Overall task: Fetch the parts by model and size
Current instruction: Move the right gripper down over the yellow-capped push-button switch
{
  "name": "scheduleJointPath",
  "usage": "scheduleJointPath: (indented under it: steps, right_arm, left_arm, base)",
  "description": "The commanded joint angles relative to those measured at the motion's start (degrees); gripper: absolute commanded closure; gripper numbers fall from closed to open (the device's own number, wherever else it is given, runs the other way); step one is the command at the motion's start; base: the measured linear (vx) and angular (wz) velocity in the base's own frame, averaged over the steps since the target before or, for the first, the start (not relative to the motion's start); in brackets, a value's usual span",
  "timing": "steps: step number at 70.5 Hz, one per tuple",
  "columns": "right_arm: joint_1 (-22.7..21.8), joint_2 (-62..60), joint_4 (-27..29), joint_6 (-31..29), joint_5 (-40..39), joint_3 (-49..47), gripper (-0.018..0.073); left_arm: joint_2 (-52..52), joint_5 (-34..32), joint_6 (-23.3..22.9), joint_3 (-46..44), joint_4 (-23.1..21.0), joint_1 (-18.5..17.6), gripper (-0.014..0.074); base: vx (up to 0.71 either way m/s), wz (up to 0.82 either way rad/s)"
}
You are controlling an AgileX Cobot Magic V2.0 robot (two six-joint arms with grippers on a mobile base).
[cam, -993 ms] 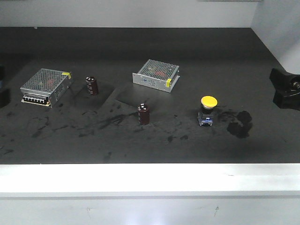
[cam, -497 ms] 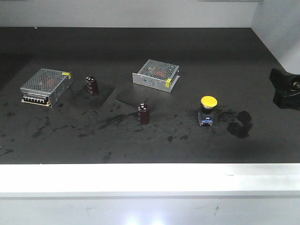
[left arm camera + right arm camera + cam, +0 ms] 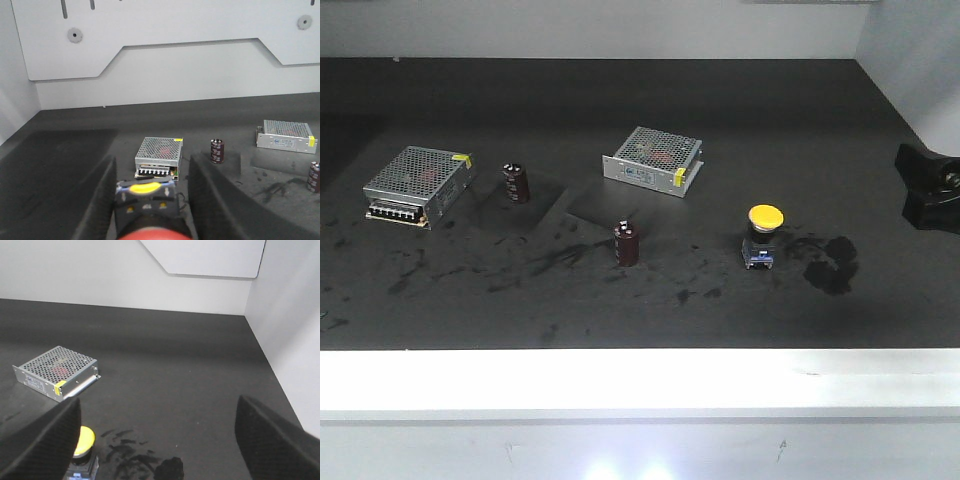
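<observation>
Gone from front view: left jaws, pinching red-capped push-button (image 3: 146, 200). Upright yellow-capped push-button (image 3: 762, 235) sits low-left of spread right jaws, the nearer pair.

Dim, grainy; glare on front panel (image 3: 620, 466); red-capped switch (image 3: 146, 204) blurred.

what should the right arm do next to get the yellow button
Probably shift the right gripper sideways until the yellow-capped switch sits between its fingers. The jaws stand wide open, but in the wrist view the switch stands beside one finger, not centred, and still upright on the table.
</observation>
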Motion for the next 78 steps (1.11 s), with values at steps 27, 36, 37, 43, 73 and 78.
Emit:
scheduleJointPath:
  steps: [27,36,37,43,73,78]
  right_arm:
    - [6.28,2.32,-0.41,-0.19,2.19,-6.46,-0.0031]
    - [12.84,8.17,-0.53,-0.26,11.89,-13.48,-0.0031]
    - [13.35,8.95,-0.53,-0.26,13.1,-14.31,-0.0031]
    - [15.23,14.08,0.03,0.48,21.78,-20.52,-0.0031]
    - [15.36,38.96,5.74,1.27,58.54,-54.72,-0.0031]
    - [15.36,42.78,7.12,-0.44,62.53,-59.23,-0.0031]
  left_arm:
    - [2.17,-10.3,15.85,-1.12,-6.46,-0.2,0.0604]
    - [2.48,-9.9,16.14,-1.12,-6.59,-0.2,0.0604]
    - [2.48,-9.9,16.14,-1.12,-6.59,-0.2,0.0604]
    - [2.48,-9.62,16.14,-1.12,-6.17,-0.2,0.0604]
    - [2.48,-9.14,16.14,-1.12,-6.12,-0.2,0.0604]
    - [2.48,-9.14,16.14,-1.12,-6.12,-0.2,0.0604]
  base:
    - [0.0,0.0]
    - [0.0,0.0]
    - [0.0,0.0]
    - [0.0,0.0]
    - [0.0,0.0]
    - [0.0,0.0]
